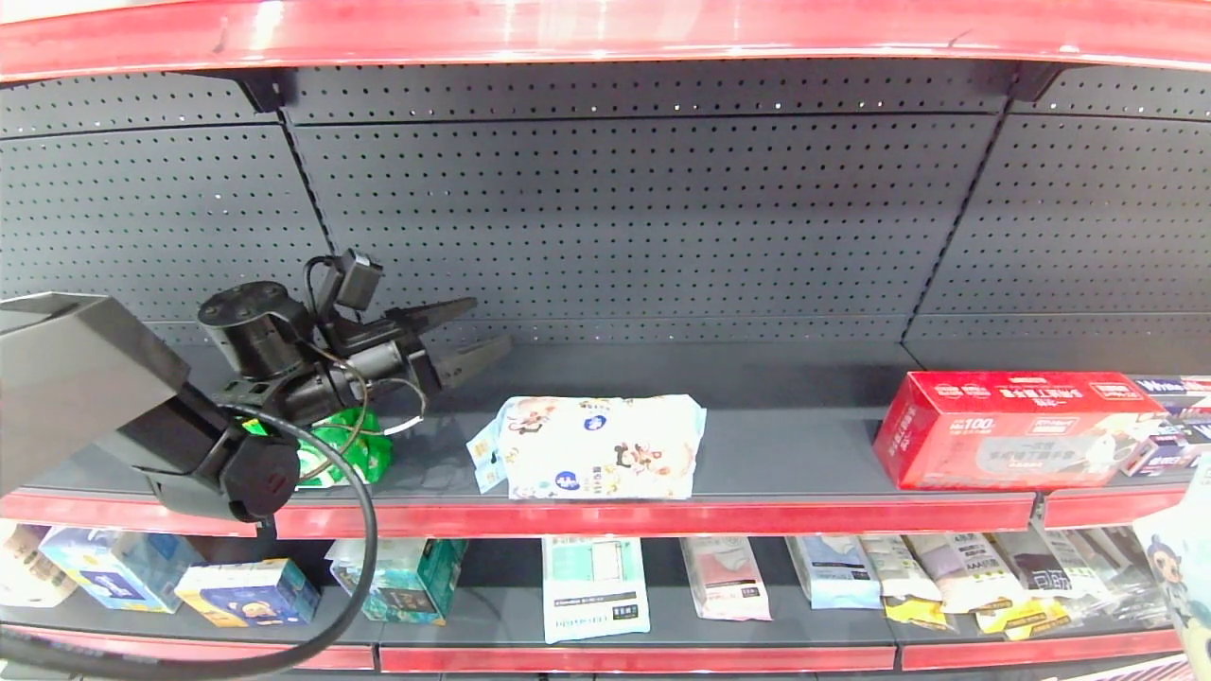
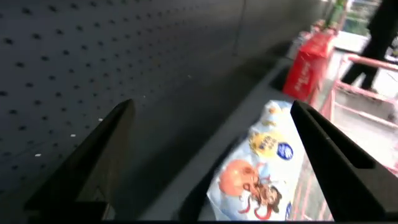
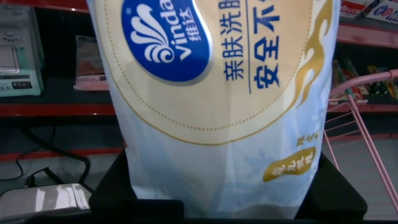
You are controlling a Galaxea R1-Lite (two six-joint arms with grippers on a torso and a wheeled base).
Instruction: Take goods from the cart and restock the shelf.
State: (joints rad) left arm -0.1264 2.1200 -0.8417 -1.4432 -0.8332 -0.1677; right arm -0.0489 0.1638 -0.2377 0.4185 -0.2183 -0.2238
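Fingers (image 1: 473, 357) on our left gripper (image 1: 490, 326) stand wide above the shelf (image 1: 804, 445), beside the cartoon-print pack (image 1: 596, 449); our right gripper (image 3: 224, 202) clamps a white pack (image 3: 217, 112).

A green packet (image 1: 371, 458) at 8 o'clock of the left gripper (image 1: 490, 323) lies mostly hidden behind the arm's cables (image 1: 362, 402). At 3 o'clock of the red box (image 1: 1012, 430), further boxes (image 1: 1162, 446) are cut by the frame edge. The white pack (image 3: 217, 124), clamped in the right gripper (image 3: 221, 190), runs out of the picture above. The cartoon-print pack (image 2: 261, 168) is blurred and cropped in the left wrist view.
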